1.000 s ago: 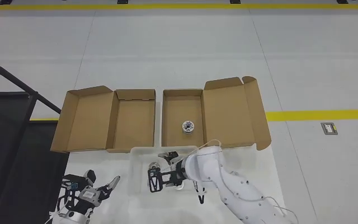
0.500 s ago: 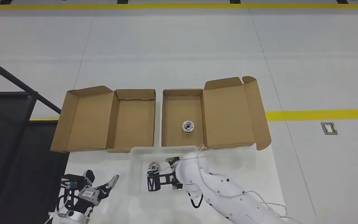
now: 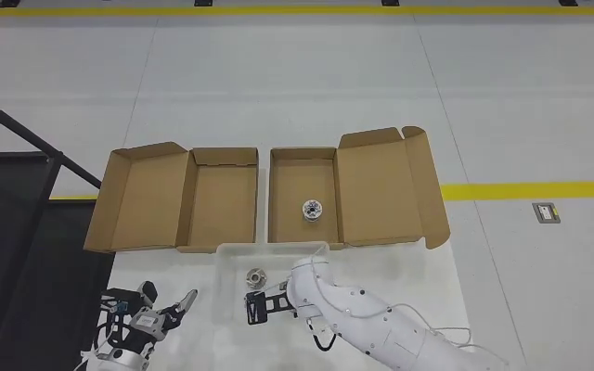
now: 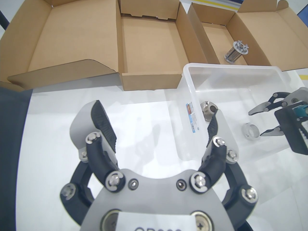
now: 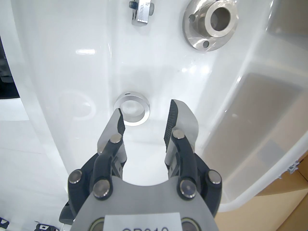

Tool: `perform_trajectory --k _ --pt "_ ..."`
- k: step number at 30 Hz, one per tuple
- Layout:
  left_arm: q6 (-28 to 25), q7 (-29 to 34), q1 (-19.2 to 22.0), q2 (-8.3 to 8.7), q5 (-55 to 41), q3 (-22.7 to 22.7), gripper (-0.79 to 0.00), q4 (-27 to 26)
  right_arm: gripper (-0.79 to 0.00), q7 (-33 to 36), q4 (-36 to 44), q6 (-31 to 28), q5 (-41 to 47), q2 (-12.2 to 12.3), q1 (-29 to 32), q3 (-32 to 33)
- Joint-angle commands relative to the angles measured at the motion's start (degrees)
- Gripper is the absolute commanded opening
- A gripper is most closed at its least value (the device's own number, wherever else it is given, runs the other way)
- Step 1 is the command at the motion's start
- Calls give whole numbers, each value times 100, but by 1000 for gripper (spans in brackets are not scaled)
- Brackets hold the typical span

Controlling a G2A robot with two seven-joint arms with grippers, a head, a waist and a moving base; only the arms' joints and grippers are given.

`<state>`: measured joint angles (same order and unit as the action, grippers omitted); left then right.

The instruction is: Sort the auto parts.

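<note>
Beyond the bin (image 3: 232,249), the right box (image 3: 302,181) holds one part, a splined cylinder (image 3: 313,209), which looks like the only piece sorted so far. The left box (image 3: 223,199) stands open beside it. Three parts lie in the bin: a flange (image 5: 210,28), a clamp block (image 5: 142,8) and a ring (image 5: 131,110). I judge the task barely begun, with most of it left.

The right gripper (image 5: 145,110) hangs low inside the bin, its jaws moderately apart and holding nothing. The ring lies flat on the bin floor just ahead of the fingertips, off toward one finger and not yet between the two. That finger's tip overlaps the ring's rim in the wrist view, and I cannot tell whether it touches. The flange and block lie farther ahead, apart from the ring.

The left gripper (image 4: 156,111) sits over the table just outside the bin wall, jaws wide and empty
</note>
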<state>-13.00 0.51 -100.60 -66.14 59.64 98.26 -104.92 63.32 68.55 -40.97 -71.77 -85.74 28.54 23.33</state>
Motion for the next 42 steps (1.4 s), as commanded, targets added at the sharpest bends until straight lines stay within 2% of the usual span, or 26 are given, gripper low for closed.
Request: perform_trajectory --k 1,6,8,11,15,20,23,37,39,42 --pt "0 0 0 0 0 0 0 0 -406 67 -61 67 175 -3 -91 -151" --pt "0 0 0 0 0 0 0 0 -391 277 -214 277 633 -28 -333 -521" --pt "0 0 0 0 0 0 0 0 -354 304 -253 304 803 -38 -434 -658" --pt "0 0 0 0 0 0 0 0 -376 381 -327 381 1024 -53 -562 -852" --pt "0 0 0 0 0 0 0 0 -243 472 -386 472 1281 -88 -715 -1078" --pt "0 0 0 0 0 0 0 0 -246 528 -488 528 1489 -142 -873 -1308" --pt "0 0 0 0 0 0 0 0 -188 571 -610 571 1545 -198 -909 -1359" --pt "0 0 0 0 0 0 0 0 -320 536 -1234 537 1245 -571 -906 -1359" --pt "0 0 0 0 0 0 0 0 -296 519 -1315 519 1203 -628 -894 -1359" --pt "0 0 0 0 0 0 0 0 -305 497 -1452 498 1162 -714 -888 -1359"
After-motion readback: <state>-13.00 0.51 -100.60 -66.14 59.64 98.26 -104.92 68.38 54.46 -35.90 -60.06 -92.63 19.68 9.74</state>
